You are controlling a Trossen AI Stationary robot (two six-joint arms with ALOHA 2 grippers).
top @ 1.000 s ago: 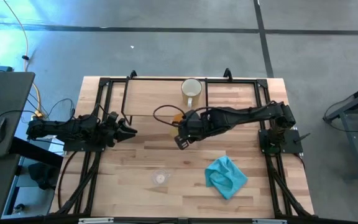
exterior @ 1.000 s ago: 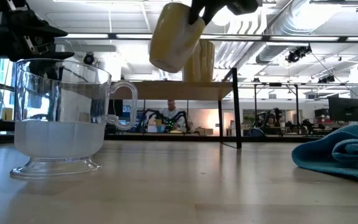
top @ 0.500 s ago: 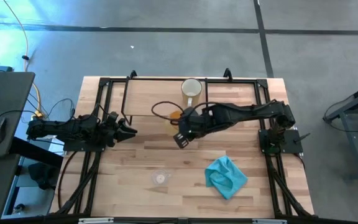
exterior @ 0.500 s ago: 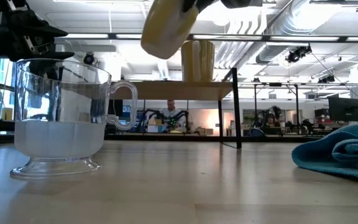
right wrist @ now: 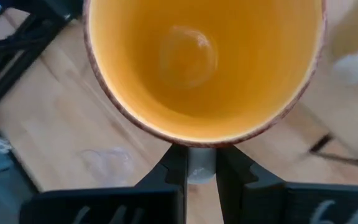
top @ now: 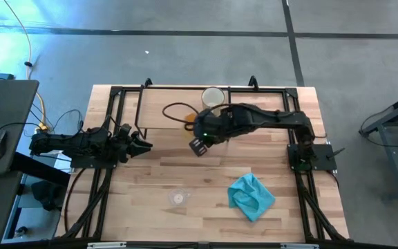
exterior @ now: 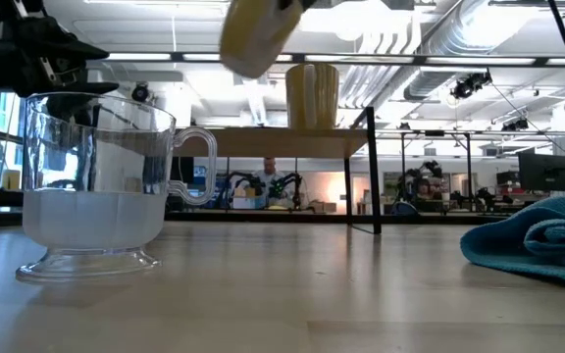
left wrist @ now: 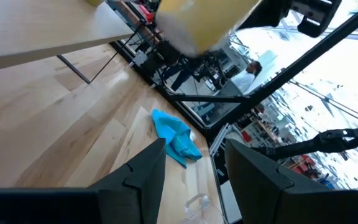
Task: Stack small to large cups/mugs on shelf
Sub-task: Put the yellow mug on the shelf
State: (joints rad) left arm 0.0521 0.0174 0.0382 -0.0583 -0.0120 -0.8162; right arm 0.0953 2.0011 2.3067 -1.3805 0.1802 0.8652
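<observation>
Since a second ago, the right gripper [top: 197, 131] has carried the orange mug [top: 191, 118] up and back toward the shelf [top: 157, 104], seen from above; the cream-white mug [top: 213, 96] stands on the shelf, the clear glass cup [top: 178, 198] sits near the table's front, and the left gripper [top: 142, 144] waits at the left side, fingers spread and empty. At table height, the orange mug [exterior: 253, 34] hangs tilted above shelf level, left of the cream-white mug [exterior: 312, 95]; the glass cup [exterior: 101, 186] looms close. From the right wrist, closed fingers [right wrist: 174, 171] pinch the mug's handle.
</observation>
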